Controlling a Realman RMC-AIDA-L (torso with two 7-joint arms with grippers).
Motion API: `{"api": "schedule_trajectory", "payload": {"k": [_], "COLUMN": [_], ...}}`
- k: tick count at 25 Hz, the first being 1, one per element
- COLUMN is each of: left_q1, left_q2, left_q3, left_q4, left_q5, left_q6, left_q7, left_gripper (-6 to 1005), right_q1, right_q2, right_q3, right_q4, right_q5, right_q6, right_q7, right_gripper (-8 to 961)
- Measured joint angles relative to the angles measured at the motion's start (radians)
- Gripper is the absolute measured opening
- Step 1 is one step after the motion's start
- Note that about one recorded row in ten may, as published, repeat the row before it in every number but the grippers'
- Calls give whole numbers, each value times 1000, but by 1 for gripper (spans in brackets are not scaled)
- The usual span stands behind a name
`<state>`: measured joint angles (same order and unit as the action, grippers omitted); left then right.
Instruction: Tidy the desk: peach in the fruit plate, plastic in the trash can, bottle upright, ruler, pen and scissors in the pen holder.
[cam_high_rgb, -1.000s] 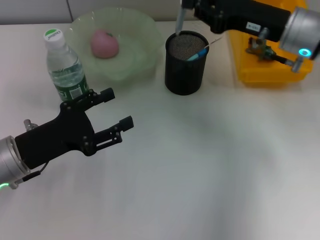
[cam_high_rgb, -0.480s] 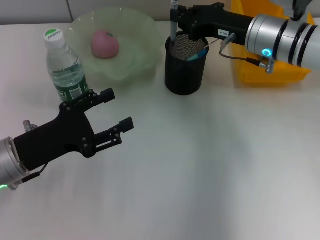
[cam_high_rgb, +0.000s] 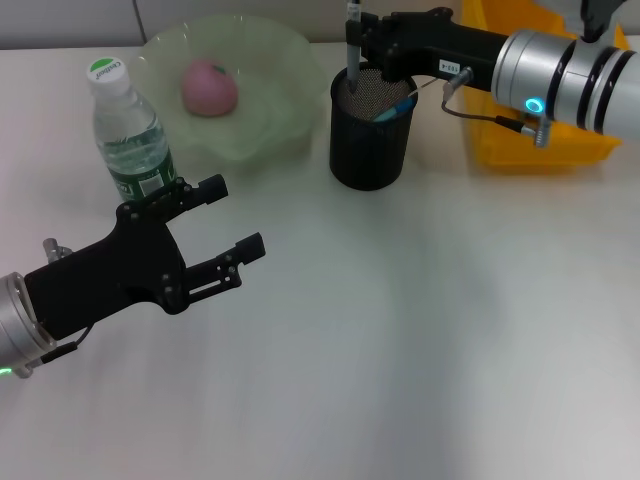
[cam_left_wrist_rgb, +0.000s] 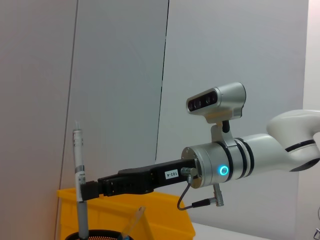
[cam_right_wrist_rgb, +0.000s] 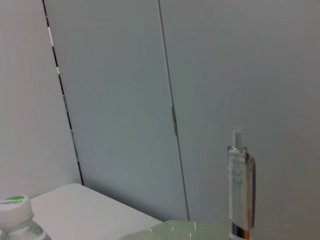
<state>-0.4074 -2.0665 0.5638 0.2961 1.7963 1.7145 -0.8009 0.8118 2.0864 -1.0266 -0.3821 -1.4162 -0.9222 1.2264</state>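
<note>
Item: pen (cam_high_rgb: 352, 45), upright, clamped in my right pincer (cam_high_rgb: 362, 48) above the pen holder (cam_high_rgb: 371, 126), tip at its mouth. Lower straight, then release (avoid the rim). Left pincer (cam_high_rgb: 222, 222), agape and empty, near the holder's left.

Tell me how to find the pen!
Find the black mesh cup at the back of the table, beside the green bowl. The pen stands upright over the cup, pinched by the right gripper. It is the only thin grey stick there.
</note>
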Motion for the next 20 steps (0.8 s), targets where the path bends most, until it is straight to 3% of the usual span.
{"api": "schedule_trajectory", "payload": {"k": [4, 9, 16, 20], "left_q1": [0, -1, -2, -5], "left_q2": [0, 0, 2, 2], "left_q3": [-1, -1, -3, -3], "left_q4": [1, 3, 3, 3], "left_q5": [0, 0, 0, 0], "left_q6": [1, 1, 1, 1], "left_q7": [0, 0, -4, -17], "left_gripper": [797, 797, 797, 797], "right_q1": [-3, -10, -43, -101], "right_q2": [-1, -3, 0, -2], "right_q3": [0, 0, 5, 10], "right_q4": [-2, -7, -53, -105], "right_q5": [-1, -2, 8, 79], "right_q6": [-1, -10, -47, -139], "right_q7": [0, -8, -35, -7], "right_gripper": [108, 213, 433, 611]}}
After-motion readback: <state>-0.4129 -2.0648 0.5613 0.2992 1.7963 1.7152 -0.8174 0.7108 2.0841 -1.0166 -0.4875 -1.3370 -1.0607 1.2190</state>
